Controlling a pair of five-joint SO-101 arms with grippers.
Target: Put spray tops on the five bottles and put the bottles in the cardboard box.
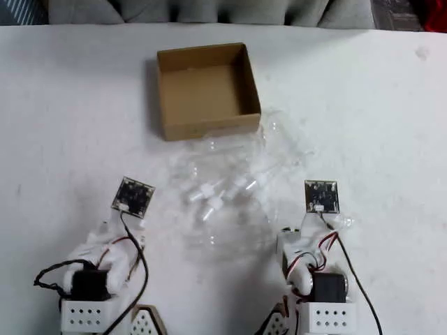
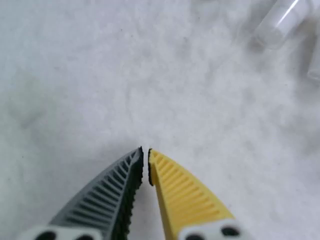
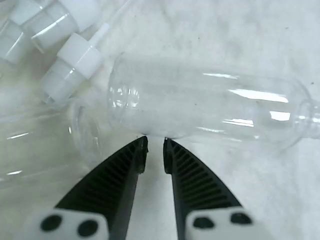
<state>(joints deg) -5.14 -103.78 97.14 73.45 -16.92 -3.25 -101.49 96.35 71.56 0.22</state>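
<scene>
**Op:** Pincer state?

**Log:** Your right pincer (image 3: 154, 142) is closed to a thin slit and grips nothing. Its tips sit right at the side wall of a clear bottle (image 3: 210, 105), which lies on its side with its threaded neck bare. Your left pincer (image 2: 145, 152) is also all but closed and empty, over bare surface (image 2: 75, 75).

**Op:** And further out?

**Log:** Loose spray tops (image 3: 75, 62) lie just beside that bottle's base. From above, the bottles (image 1: 269, 136) and tops (image 1: 209, 195) form one heap between your arms and the box (image 1: 209, 127). The box stands open with nothing in it.

**Op:** How will a bottle handle?

**Log:** My judgement is that it is light, thin-walled and smooth. It will probably roll or skid when nudged, and dent under a hard squeeze.
- **Bottle:** Open wide first, then close across the mid-body with modest force. Keep the neck free for the top.
- **Tops:** They look small and stiff, so take them by the ribbed collar rather than the nozzle.
- **Seeing it:** Clear plastic on a white surface is hard to read, so check the edges in the wrist view before you close.
</scene>
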